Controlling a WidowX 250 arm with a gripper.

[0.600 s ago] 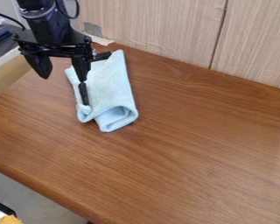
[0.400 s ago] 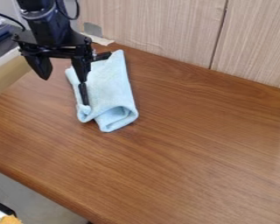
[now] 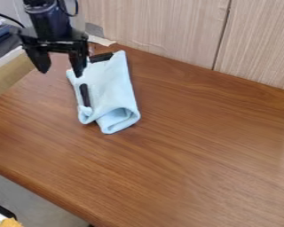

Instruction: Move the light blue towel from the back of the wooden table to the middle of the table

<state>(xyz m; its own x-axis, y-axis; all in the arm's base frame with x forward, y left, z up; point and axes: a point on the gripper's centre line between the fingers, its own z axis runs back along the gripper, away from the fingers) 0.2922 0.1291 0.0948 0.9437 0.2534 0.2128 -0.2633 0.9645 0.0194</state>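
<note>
The black gripper (image 3: 61,70) hangs at the upper left with its two fingers spread wide and nothing between them. Just right of and below it, a light blue cloth (image 3: 112,84) lies folded on the wooden table, its lower end curled over. The right fingertip overlaps the cloth's upper left part in the camera view; I cannot tell whether they touch. A short black piece (image 3: 85,95) lies along the cloth's left side, and another dark piece (image 3: 101,57) shows at its top edge. Whether the two pieces are joined is hidden.
The brown table (image 3: 191,146) meets a pale wood-grain panel (image 3: 162,26) along the back. At the left stands a light wooden edge (image 3: 11,73) with dark equipment behind it. An orange item (image 3: 10,222) shows at the bottom left corner.
The gripper has shifted slightly upward, and its right finger now stands apart from the black piece on the cloth. The cloth has kept its place.
</note>
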